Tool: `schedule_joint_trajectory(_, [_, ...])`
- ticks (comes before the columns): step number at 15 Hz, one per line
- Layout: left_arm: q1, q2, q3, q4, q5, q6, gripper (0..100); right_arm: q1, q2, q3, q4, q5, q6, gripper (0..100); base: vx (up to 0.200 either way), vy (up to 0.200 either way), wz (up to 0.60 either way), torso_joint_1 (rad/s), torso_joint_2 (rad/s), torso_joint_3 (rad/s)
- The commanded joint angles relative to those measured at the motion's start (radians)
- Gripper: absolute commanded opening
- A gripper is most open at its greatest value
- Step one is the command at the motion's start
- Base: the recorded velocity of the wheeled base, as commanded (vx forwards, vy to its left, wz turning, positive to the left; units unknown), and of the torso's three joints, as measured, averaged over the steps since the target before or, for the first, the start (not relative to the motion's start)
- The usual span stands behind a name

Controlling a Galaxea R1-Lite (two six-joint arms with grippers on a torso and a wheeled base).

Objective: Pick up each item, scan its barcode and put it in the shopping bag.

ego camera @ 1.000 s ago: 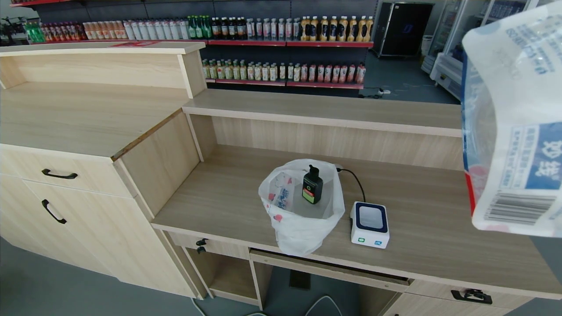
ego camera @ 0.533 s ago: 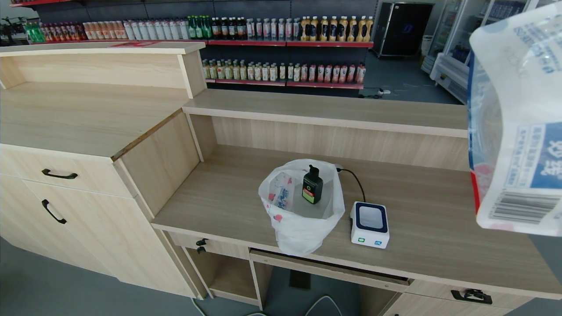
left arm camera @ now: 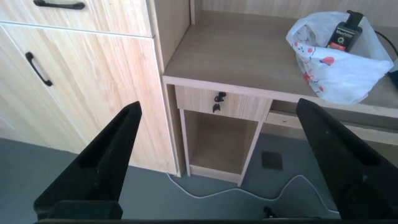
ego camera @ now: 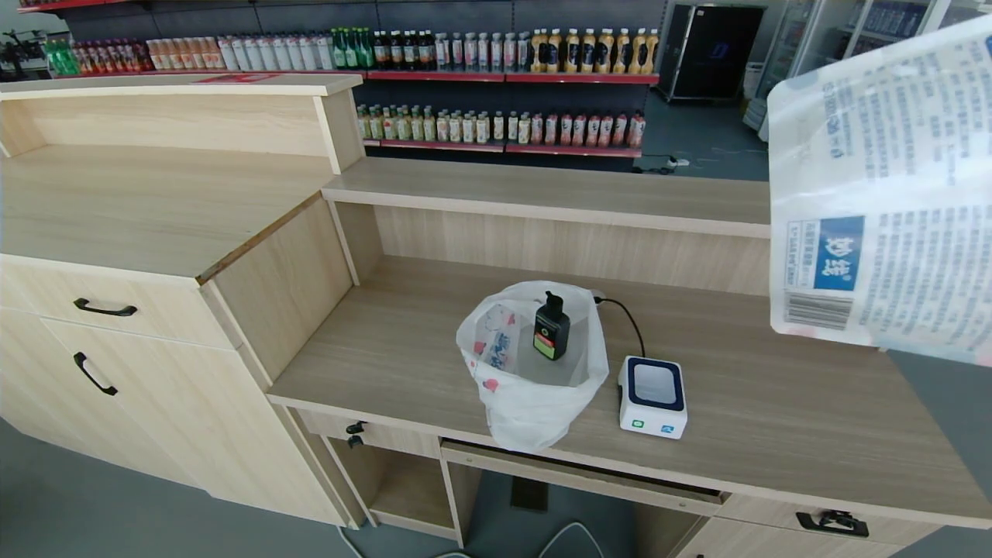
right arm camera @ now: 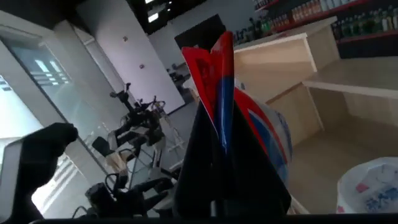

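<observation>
My right pincer is clamped on the red-and-blue edge of the packet. The packet hangs high at my right, its barcode side toward my head, well above the table. My left pincer stands wide apart, out before the cupboard front. On the table the shopping bag holds a dark pump bottle — the scanner sits just beside it. Behind the table are shelves of drinks.
</observation>
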Motion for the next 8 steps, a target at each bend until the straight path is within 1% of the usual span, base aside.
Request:
schedule_joint_trajectory(1, [0.000,0.000,0.000,0.000,0.000,0.000,100,-0.107,0.179,0.057,-0.022,0.002,-0.386,0,0.000,0.000,0.00,0.000,0.00,0.000])
schedule_joint_trajectory(2, [0.000,0.000,0.000,0.000,0.000,0.000,100,-0.242,0.257,0.097,0.027,0.003,-0.820,0,0.000,0.000,0.00,0.000,0.00,0.000])
schedule_joint_trajectory(3, [0.000,0.000,0.000,0.000,0.000,0.000,100,-0.307,0.276,0.103,0.098,0.003,-1.078,0,0.000,0.000,0.00,0.000,0.00,0.000])
schedule_joint_trajectory(4, [0.000,0.000,0.000,0.000,0.000,0.000,100,-0.363,0.273,0.106,0.164,0.003,-1.294,0,0.000,0.000,0.00,0.000,0.00,0.000])
schedule_joint_trajectory(5, [0.000,0.000,0.000,0.000,0.000,0.000,100,-0.429,0.274,0.118,0.184,0.003,-1.414,0,0.000,0.000,0.00,0.000,0.00,0.000])
schedule_joint_trajectory(6, [0.000,0.000,0.000,0.000,0.000,0.000,100,-0.488,0.274,0.131,0.185,0.003,-1.500,0,0.000,0.000,0.00,0.000,0.00,0.000])
schedule_joint_trajectory(7, [0.000,0.000,0.000,0.000,0.000,0.000,100,-0.537,0.274,0.129,0.185,0.003,-1.544,0,0.000,0.000,0.00,0.000,0.00,0.000])
schedule_joint_trajectory(8, [0.000,0.000,0.000,0.000,0.000,0.000,100,-0.575,0.279,0.126,0.187,0.003,-1.560,0,0.000,0.000,0.00,0.000,0.00,0.000])
